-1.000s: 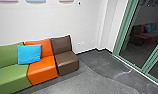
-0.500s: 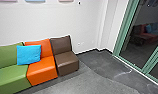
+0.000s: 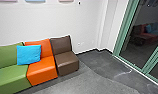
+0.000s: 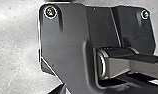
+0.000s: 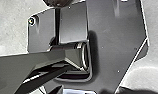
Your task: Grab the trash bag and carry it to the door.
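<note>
At the right of the head view stands a glass door or partition with a green frame [image 3: 125, 30], its panes dark and reflecting the seats. I cannot make out a trash bag. Beneath both wrist cameras lies the robot's own dark base plate, with a jointed bar beside it. How either gripper stands, and whether it holds anything, I cannot tell.
A row of seats lines the white wall [image 3: 70, 20]: a green seat [image 3: 11, 75], an orange seat [image 3: 42, 70] with a blue cushion [image 3: 29, 54], and a brown seat [image 3: 67, 61]. Grey carpet [image 3: 80, 83] meets darker flooring [image 3: 102, 62] near the glass.
The head camera's view has shifted very slightly, so the seats show a touch further left; the room itself looks the same.
</note>
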You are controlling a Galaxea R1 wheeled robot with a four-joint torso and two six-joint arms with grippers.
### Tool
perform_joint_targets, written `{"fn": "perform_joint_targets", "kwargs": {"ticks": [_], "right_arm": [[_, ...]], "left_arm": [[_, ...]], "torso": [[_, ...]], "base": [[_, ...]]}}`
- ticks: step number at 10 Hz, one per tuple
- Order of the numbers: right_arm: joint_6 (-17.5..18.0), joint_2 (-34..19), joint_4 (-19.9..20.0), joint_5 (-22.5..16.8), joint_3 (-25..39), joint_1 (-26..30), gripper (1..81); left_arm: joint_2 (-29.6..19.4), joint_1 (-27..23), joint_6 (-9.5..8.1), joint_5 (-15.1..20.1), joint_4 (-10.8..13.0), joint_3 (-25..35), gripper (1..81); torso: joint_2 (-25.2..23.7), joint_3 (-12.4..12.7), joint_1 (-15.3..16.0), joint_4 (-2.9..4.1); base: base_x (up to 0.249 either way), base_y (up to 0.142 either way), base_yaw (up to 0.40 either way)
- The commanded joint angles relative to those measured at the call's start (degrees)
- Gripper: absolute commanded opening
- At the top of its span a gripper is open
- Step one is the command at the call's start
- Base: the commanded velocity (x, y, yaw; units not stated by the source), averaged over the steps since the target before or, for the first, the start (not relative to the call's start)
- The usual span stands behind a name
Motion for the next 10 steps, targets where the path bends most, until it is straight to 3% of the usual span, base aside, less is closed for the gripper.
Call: {"fn": "perform_joint_targets", "kwargs": {"ticks": [1,2,3,6,10], "right_arm": [[-0.61,-2.57,-0.46,-3.84,4.38,0.90,81.1],[-0.44,-3.80,-0.37,-3.84,5.96,1.15,81.1],[-0.17,-5.29,-0.28,-3.75,7.98,1.33,81.1],[0.26,-13.02,0.07,-3.22,17.28,3.79,81.1],[0.97,-23.49,2.88,-3.23,28.46,12.14,81.1]], "left_arm": [[-2.50,-1.84,-0.30,3.53,-0.45,3.01,81.1],[-3.90,-2.02,-0.39,3.44,-0.54,5.38,81.1],[-5.84,-2.19,-0.47,3.44,-0.54,8.54,81.1],[-12.26,-2.81,-0.56,3.44,-1.85,17.60,81.1],[-15.25,-3.51,-0.56,3.53,-3.35,20.77,81.1]], "torso": [[0.00,0.00,0.00,0.00],[0.00,0.00,0.00,0.00],[-5.73,0.00,3.69,0.00],[-8.59,-4.31,5.40,0.00],[-17.10,-8.28,10.73,0.00]], "base": [[0.000,0.000,0.000],[0.000,0.000,0.000],[0.000,0.000,0.000],[0.000,0.000,0.000],[0.000,0.000,0.000]]}}
